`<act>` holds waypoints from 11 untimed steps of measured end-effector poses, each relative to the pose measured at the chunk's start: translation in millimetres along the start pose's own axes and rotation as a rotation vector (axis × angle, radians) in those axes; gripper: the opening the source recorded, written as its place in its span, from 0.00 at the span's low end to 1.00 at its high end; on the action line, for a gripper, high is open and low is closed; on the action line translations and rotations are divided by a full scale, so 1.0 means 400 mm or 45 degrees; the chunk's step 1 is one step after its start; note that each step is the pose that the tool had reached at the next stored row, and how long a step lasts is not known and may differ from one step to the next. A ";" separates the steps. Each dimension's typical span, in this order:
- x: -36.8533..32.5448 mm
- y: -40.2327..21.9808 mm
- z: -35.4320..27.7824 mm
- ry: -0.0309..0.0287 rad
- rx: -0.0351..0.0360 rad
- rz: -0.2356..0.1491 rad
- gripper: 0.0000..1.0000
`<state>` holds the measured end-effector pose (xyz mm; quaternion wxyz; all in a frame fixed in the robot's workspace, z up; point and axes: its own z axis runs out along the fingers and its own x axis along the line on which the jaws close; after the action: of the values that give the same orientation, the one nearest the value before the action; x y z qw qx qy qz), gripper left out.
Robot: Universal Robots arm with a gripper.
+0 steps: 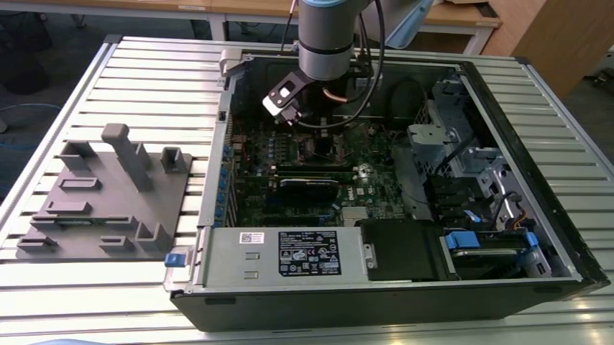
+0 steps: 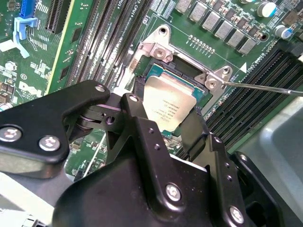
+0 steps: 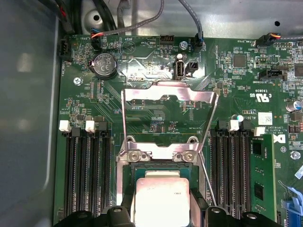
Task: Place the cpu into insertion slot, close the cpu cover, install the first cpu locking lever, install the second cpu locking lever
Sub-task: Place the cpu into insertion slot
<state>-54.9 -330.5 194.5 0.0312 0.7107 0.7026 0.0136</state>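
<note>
Ribbed metal table (image 1: 134,79) bearing open computer case (image 1: 384,310), wooden desks (image 1: 461,14) far behind, gripper (image 2: 168,118) clamped on the cpu (image 2: 173,97) above the insertion slot (image 2: 188,71).

Desk (image 1: 144,72): silver-grey metal, ribbed in long slats that ran across the exterior view from left to right. Patches of bright glare (image 1: 432,334) lay along its near edge.

Behind the desk stood a light wooden tabletop (image 1: 182,6) on a white leg (image 1: 217,27). A second wooden tabletop (image 1: 467,14) sat toward the exterior view's right. A wooden cabinet (image 1: 561,36) stood at the far right.

Floor (image 1: 67,43): dark grey-blue and dim. A dark bulky shape (image 1: 21,68) stood on the floor at the far left, not identifiable.
</note>
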 end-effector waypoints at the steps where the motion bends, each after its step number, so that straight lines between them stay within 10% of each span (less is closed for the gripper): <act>1: 0.000 0.000 -0.001 0.0000 0.0002 0.000 0.54; 7: 0.000 0.000 -0.005 0.0037 0.0003 0.000 0.54; 11: 0.000 0.000 -0.004 0.0231 0.0007 0.002 0.54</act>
<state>-54.9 -330.6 196.3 0.0246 0.7110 0.7024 0.0199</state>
